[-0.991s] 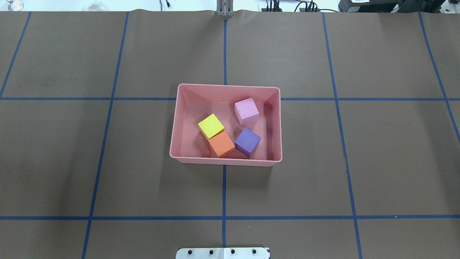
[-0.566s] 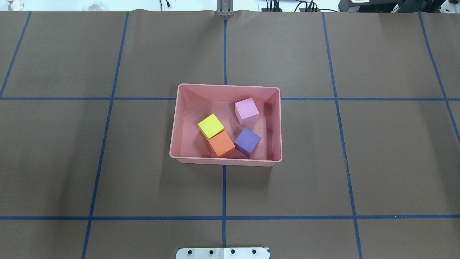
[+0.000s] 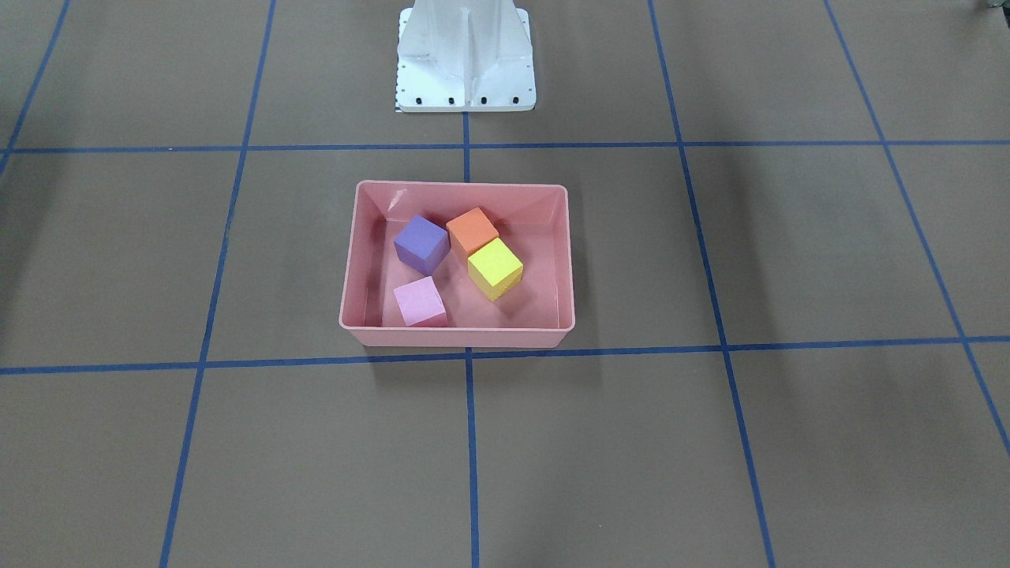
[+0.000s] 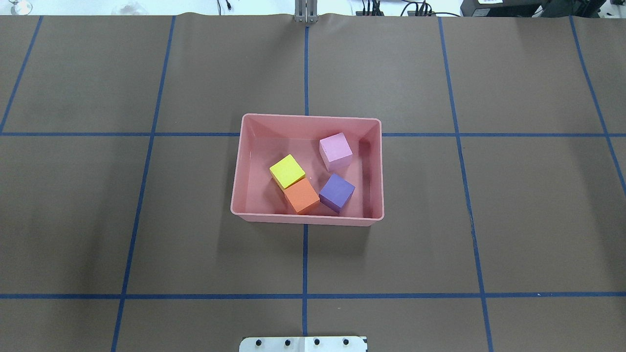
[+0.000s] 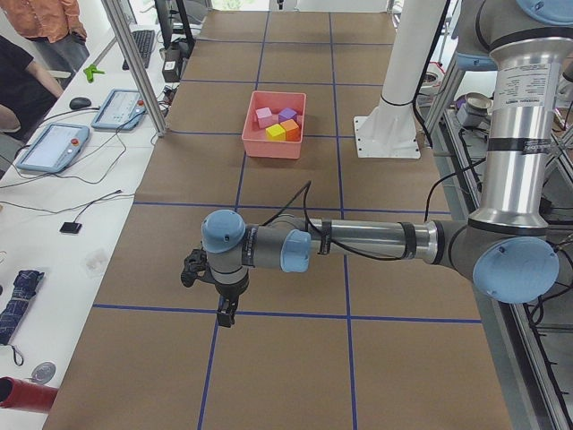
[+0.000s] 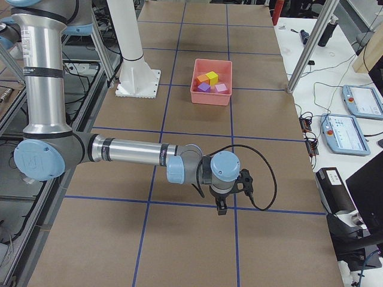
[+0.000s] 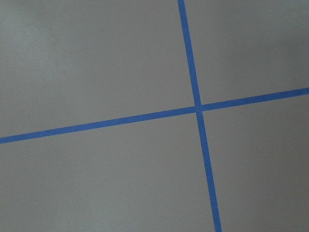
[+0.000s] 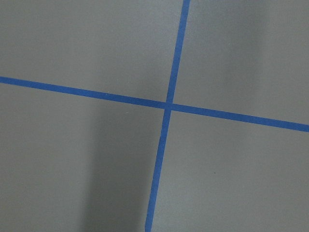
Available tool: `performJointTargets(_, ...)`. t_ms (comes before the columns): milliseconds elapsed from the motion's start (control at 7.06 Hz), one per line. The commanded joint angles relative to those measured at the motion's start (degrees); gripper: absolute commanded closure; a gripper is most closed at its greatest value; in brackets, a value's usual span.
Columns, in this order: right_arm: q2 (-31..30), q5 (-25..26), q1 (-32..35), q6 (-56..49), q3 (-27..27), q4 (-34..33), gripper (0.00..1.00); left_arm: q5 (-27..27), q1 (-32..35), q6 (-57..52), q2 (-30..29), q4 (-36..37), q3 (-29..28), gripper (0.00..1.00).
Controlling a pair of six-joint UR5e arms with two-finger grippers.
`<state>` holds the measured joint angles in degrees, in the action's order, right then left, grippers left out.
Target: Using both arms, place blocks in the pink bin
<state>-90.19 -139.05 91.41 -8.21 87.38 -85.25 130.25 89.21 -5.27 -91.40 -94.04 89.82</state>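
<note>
4 blocks sit unmoved in the pink bin; left tool, right tool: empty, cannot tell whether open or closed.

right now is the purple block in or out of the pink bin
In: the purple block sits inside the pink bin, beside the orange block.

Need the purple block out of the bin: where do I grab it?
Come straight down on the purple block; walls of the pink bin block side approaches. It sits askew, so turn to close squarely on two opposite side faces, clear of the orange block at its corner.
</note>
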Motion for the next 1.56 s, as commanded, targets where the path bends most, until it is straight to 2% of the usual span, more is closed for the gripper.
performJointTargets(0,0.1,0.0,0.0,0.1,0.0,0.0,0.01,0.0,0.0,0.0,0.0,0.0,-0.1,0.01)
performJointTargets(1416,0.9,1.2,0.0,0.6,1.9,-0.2,0.01,0.1,0.0,0.0,0.2,0.0,0.4,0.01)
